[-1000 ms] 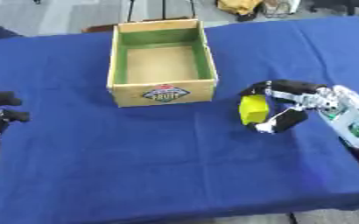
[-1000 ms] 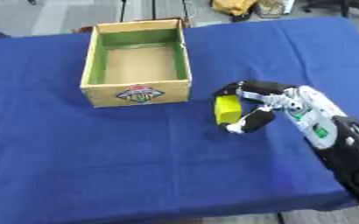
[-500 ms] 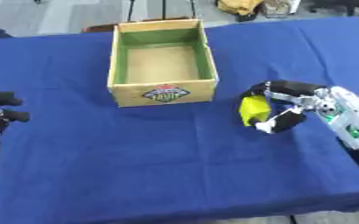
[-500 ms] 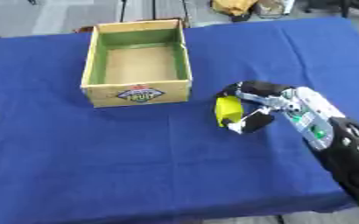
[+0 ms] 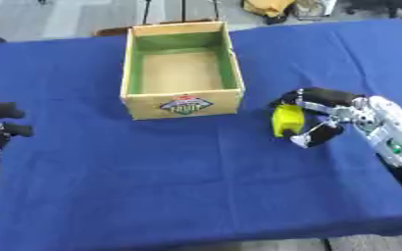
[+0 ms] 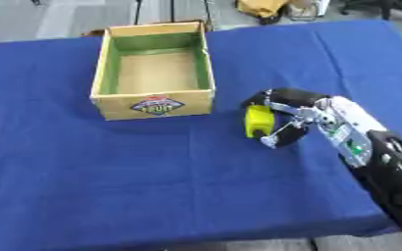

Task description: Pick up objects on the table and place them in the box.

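A small yellow block (image 5: pixel 287 119) stands on the blue cloth, right of the wooden box (image 5: pixel 183 99). My right hand (image 5: pixel 333 113) reaches in from the right with fingers and thumb curled round the block, fingers over its top and thumb low at its near side. The box is open-topped, green inside, and nothing shows in it. My left hand (image 5: pixel 0 128) hovers at the left edge of the table, far from the block, fingers curled.
The blue cloth (image 5: pixel 179 186) covers the whole table. A chair or stand and some yellowish things (image 5: pixel 269 7) show on the floor beyond the far edge.
The right hand has closed in around the yellow block, which has shifted slightly right. The left hand has not moved.
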